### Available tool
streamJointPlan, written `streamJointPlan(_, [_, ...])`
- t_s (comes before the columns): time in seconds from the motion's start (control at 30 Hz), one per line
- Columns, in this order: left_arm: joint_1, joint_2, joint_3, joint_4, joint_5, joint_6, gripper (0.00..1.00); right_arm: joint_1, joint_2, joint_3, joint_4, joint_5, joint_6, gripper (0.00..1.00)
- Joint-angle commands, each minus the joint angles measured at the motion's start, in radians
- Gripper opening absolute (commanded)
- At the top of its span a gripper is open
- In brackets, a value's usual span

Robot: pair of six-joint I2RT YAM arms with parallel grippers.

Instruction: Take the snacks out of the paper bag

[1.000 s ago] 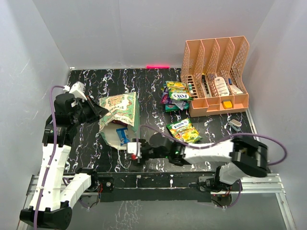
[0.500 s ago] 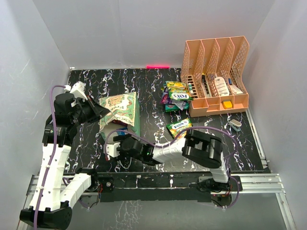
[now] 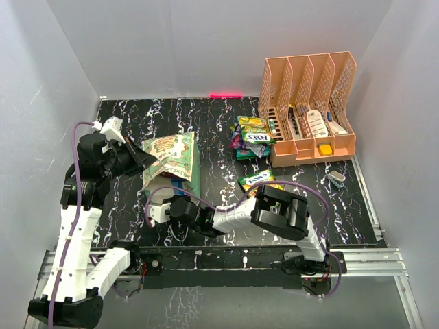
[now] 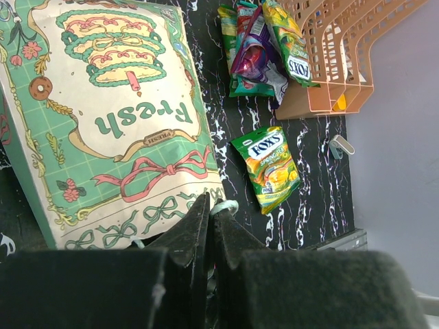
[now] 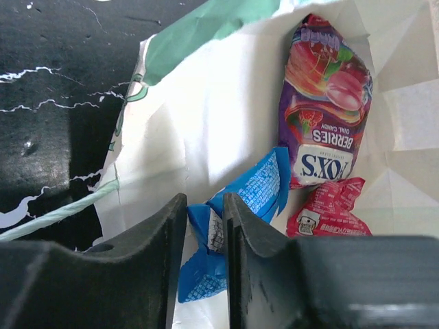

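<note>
From above, one paper bag (image 3: 171,161) lies on the table (image 3: 206,116), with one green packet (image 3: 257,180) at its right and a small pile of packets (image 3: 250,136) touching the one orange organizer (image 3: 309,103). In the left wrist view, the left gripper (image 4: 210,209) has its fingers almost together, pinching the cord handle of the bag. In the right wrist view, three snacks lie inside the bag: one purple packet (image 5: 324,130), one pink packet (image 5: 328,212) and one blue packet (image 5: 240,205), and the right gripper (image 5: 204,203), fingers only slightly apart, grips the blue one.
</note>
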Motion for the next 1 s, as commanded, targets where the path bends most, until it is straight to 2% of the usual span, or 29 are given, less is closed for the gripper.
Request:
streamJointPlan(0.0, [-0.002,-0.009,0.017,-0.008,0.02,0.007,0.0,-0.006,-0.035,0.007,0.006,0.029,0.028,0.28])
streamJointPlan(0.17, [-0.002,-0.004,0.022,-0.012,0.018,0.01,0.0,-0.005,-0.128,-0.012,-0.095,-0.089,0.092,0.19])
streamJointPlan(0.33, [-0.002,-0.001,0.018,-0.011,0.016,0.009,0.0,-0.005,-0.265,-0.078,-0.127,-0.195,0.173,0.09])
streamJointPlan(0.7, [-0.003,-0.004,0.003,-0.012,0.007,0.009,0.0,-0.005,-0.667,-0.333,-0.136,-0.5,0.274,0.07])
streamJointPlan(0.8, [-0.002,-0.005,-0.008,-0.002,0.007,0.005,0.0,-0.005,-0.773,-0.408,-0.106,-0.488,0.3,0.07])
streamJointPlan(0.97, [-0.002,-0.002,-0.013,0.006,0.019,-0.006,0.0,-0.005,-0.906,-0.468,-0.147,-0.419,0.324,0.07])
